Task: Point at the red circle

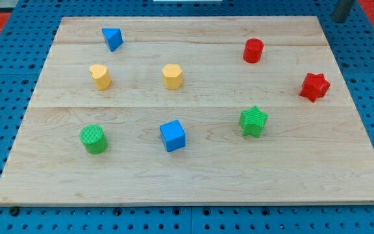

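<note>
The red circle is a short red cylinder standing at the upper right of the wooden board. My rod shows only at the view's top right corner, off the board; its tip is up and to the right of the red circle, well apart from it. A red star lies right of and below the red circle, near the board's right edge.
A blue triangle sits at upper left. Two yellow blocks lie below it. A green cylinder, a blue cube and a green star stand in the lower half.
</note>
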`<state>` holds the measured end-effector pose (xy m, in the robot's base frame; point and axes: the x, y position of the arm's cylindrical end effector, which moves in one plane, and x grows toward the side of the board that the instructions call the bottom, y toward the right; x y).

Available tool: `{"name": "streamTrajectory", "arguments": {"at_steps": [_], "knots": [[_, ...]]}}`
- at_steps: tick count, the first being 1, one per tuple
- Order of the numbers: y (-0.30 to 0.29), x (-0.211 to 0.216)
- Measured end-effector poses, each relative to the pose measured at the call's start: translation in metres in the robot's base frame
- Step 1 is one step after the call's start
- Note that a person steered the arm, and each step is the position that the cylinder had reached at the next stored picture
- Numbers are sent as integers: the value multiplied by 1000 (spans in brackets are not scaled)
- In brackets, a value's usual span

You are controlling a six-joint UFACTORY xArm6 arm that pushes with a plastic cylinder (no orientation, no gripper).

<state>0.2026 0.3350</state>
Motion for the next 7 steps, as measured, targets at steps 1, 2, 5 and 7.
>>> {"name": "streamTrajectory", "arguments": {"at_steps": [1,2,5,7], "knots": [[1,0],[-2,1],[-38,19],[-43,24]]}}
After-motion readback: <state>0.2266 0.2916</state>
